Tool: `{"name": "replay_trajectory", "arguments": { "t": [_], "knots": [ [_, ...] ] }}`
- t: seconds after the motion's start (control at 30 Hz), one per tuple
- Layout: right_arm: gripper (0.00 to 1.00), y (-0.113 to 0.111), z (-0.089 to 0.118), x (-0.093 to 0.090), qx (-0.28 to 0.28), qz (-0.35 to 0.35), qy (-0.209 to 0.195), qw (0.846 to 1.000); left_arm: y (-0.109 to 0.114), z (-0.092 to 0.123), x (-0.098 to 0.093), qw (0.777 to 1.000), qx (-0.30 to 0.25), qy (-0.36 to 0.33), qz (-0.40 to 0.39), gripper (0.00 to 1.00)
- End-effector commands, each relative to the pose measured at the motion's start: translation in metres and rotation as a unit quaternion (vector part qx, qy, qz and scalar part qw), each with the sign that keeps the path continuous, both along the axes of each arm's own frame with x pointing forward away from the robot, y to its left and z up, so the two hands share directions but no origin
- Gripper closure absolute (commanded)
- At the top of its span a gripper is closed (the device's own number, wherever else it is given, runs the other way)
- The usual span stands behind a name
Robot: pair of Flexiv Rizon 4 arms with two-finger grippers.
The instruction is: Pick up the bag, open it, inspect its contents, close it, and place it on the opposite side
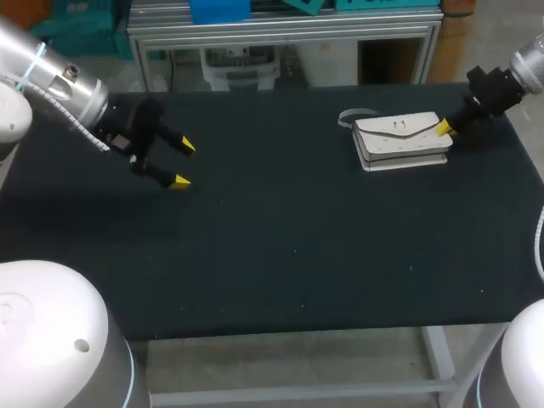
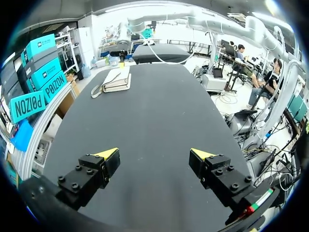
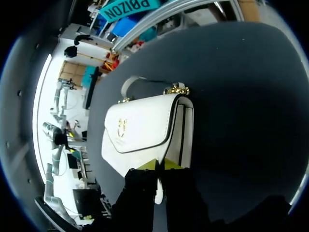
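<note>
While the white handbag [image 1: 401, 143] lies flap-closed on the table's [image 1: 280, 238] right side, right gripper [image 3: 164, 165] pinches its end between near-closed fingers; left gripper [image 2: 154, 153] gapes wide, empty. Lifting, opening, inspection, closing and transfer all appear outstanding.

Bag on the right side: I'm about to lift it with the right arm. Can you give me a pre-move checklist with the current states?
1. Right gripper gripping the bag: ok, a white edge looks pinched between its fingers.
2. Flap closed: ok, it lies flat over the front.
3. Bag seated on the table: ok, lying flat, not lifted.
4. Strap away from the fingers: ok, it loops at the bag's far end.
5. Left gripper out of the way: ok, open over bare table, far off.
</note>
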State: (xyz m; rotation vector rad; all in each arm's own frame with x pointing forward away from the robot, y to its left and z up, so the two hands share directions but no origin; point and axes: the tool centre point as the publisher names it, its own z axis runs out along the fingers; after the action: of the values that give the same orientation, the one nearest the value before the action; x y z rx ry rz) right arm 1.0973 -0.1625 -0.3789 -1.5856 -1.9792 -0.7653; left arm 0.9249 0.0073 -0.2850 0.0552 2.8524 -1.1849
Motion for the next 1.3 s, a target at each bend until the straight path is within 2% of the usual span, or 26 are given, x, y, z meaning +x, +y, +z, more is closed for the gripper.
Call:
{"name": "replay_trajectory", "arguments": {
  "t": [0.03,0.1,0.7,0.73,0.9,1.1,1.3],
  "knots": [
    [1.00,0.013,0.004,-0.033,-0.009,-0.024,-0.021,0.999,0.000,-0.001,-0.004,1.000,-0.003,-0.016,0.015,0.00],
    [1.00,0.017,0.005,-0.044,0.011,-0.029,-0.011,0.999,0.000,-0.001,-0.004,1.000,-0.003,-0.016,0.015,0.00],
    [1.00,0.017,0.005,-0.044,0.011,-0.029,-0.011,0.999,0.000,-0.001,-0.004,1.000,-0.003,-0.016,0.015,0.00],
    [1.00,0.024,0.004,-0.045,0.010,-0.033,-0.010,0.999,0.000,-0.001,-0.004,1.000,-0.003,-0.016,0.015,0.00],
    [1.00,0.056,0.002,-0.069,0.011,-0.042,-0.010,0.999,0.000,-0.001,-0.004,1.000,-0.003,-0.016,0.015,0.00],
    [1.00,0.090,0.010,-0.106,0.018,-0.051,-0.025,0.998,0.000,-0.001,-0.004,1.000,-0.003,-0.016,0.015,0.00],
    [1.00,0.122,0.017,-0.135,0.020,-0.053,-0.032,0.998,0.000,-0.001,-0.004,1.000,-0.003,-0.016,0.015,0.00]
  ]
}}
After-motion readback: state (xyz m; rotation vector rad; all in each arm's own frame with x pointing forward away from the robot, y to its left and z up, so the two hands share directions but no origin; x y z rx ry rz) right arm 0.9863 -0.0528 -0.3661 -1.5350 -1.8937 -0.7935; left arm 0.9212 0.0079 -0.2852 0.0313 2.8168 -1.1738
